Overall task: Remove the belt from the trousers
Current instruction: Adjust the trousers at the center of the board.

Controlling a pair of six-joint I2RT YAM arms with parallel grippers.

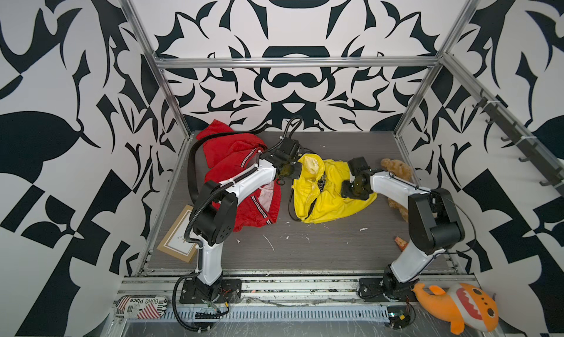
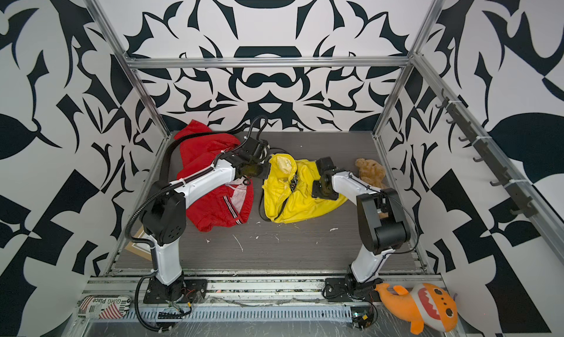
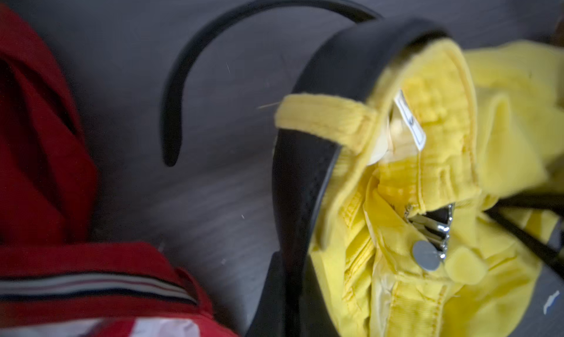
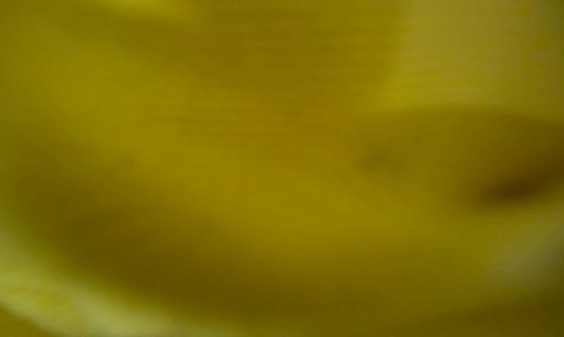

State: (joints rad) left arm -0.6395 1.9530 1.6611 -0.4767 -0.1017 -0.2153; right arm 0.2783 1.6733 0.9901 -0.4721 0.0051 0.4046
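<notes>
Black belt [image 3: 305, 182] sits pinched between left fingers [image 3: 263, 305].

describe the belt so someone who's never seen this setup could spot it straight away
On the grey table, find the crumpled yellow trousers in the middle, beside the red garment. The belt is the black strap threaded under a yellow loop at their waistband, its free end curling out toward the red garment. Unlike the soft coloured fabrics around it, it is smooth, black and narrow.
</notes>
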